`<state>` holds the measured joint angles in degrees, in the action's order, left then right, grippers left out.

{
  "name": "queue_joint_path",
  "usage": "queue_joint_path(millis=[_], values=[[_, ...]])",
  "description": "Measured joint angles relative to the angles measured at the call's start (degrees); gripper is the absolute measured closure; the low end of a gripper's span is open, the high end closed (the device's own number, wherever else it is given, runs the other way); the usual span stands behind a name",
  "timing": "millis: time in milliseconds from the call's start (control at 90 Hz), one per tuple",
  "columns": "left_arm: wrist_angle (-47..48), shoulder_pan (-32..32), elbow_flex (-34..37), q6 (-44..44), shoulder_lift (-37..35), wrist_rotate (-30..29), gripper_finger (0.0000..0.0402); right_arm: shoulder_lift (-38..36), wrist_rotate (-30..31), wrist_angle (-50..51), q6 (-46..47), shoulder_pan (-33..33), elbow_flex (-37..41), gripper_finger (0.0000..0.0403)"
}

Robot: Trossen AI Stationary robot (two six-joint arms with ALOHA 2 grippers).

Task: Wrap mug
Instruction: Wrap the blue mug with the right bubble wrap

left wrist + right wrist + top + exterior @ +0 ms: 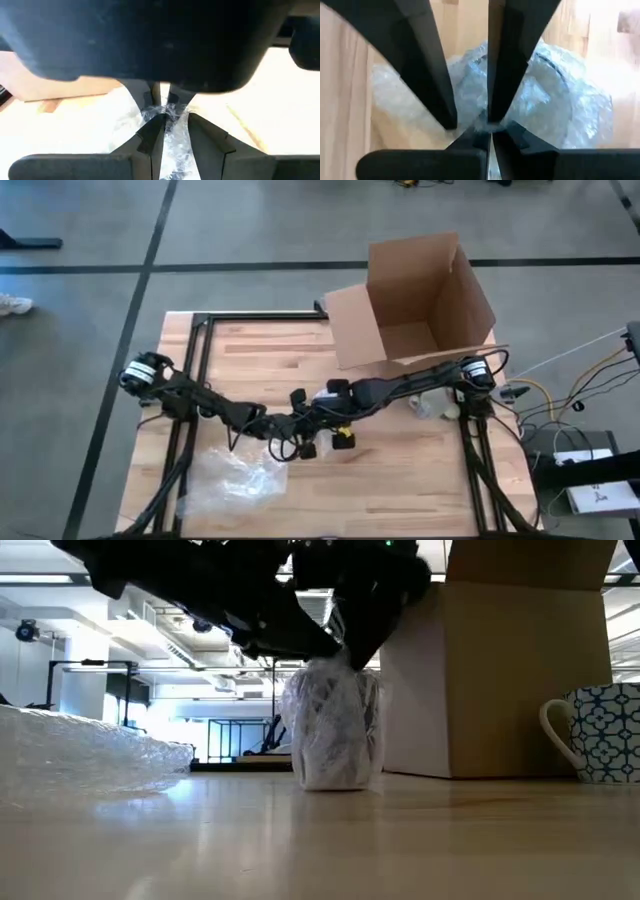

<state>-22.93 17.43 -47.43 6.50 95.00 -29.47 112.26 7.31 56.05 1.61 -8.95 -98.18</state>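
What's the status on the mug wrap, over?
Left gripper still a little open at the wrap, right gripper shut on the bubble wrap at the top of the wrapped mug. Mug upright on the table. Spare wrap, box and second mug stand clear.

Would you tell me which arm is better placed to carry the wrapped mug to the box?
Probably the right: its gripper is shut on the wrap atop the mug, and its base is nearest the box. The left gripper is at the wrap too, still a little open.

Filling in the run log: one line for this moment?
wrapped mug: upright on table | left gripper: partly open at wrap | right gripper: shut on wrap | box: open
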Motion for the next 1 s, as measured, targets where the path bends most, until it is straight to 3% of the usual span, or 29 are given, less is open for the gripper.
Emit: queue_joint_path(millis=[211, 356, 556, 1000], values=[[1.08, -0.08, 0.17, 0.04, 0.22, 0.38, 0.0326, -0.56, 3.39, 5.72, -2.12, -0.02, -7.53, 0.0403], [1.22, -0.08, 0.18, 0.04, 0.22, 0.39, 0.0326, -0.62, 3.10, 2.77, -4.61, -0.02, -9.13, 0.0403], [1.47, -0.06, 0.21, 0.04, 0.22, 0.39, 0.0326, -0.56, -0.74, -3.06, -4.98, 0.48, -3.52, 0.0403], [4.05, 0.13, 0.36, -0.16, -2.34, 1.44, 0.0326, -0.59, -0.86, -6.18, -2.94, 1.13, 7.33, 0.0403]])
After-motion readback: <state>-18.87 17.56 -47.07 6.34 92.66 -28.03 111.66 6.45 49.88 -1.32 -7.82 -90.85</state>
